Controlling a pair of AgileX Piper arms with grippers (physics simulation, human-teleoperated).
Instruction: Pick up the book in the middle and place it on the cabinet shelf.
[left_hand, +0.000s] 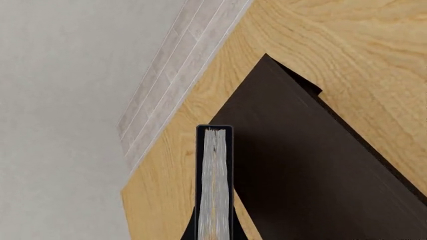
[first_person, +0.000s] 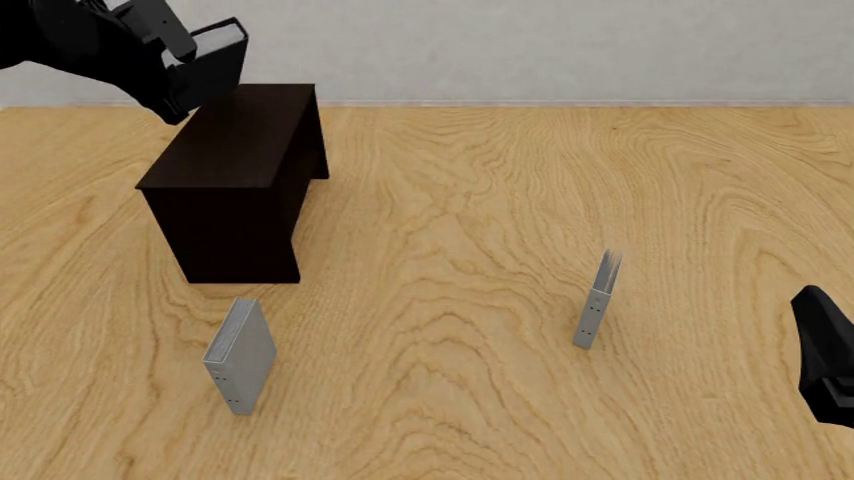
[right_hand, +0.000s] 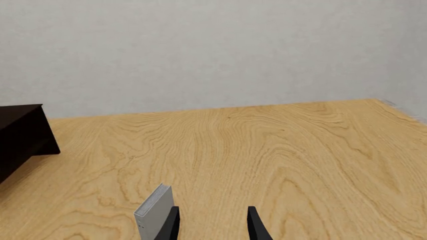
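Left gripper: hanging at the far left of the front view, above the far left part of the cabinet top, its fingers pinching the book.
Book: being held in the air over the cabinet's far left edge, clear of the top; the left wrist view is showing its white page edge between black covers.
Cabinet: sitting on the left part of the bench, dark brown with a flat top.
Left grey book: standing upright on the bench, nearer the camera than the cabinet and apart from it.
Bench: light wood, carrying the cabinet and both grey books.
Right grey book: standing upright right of centre, well apart from the cabinet.
Right gripper: sitting low at the right edge of the front view, its fingers spread and holding nothing; the right grey book is showing just beside one of them in the wrist view.
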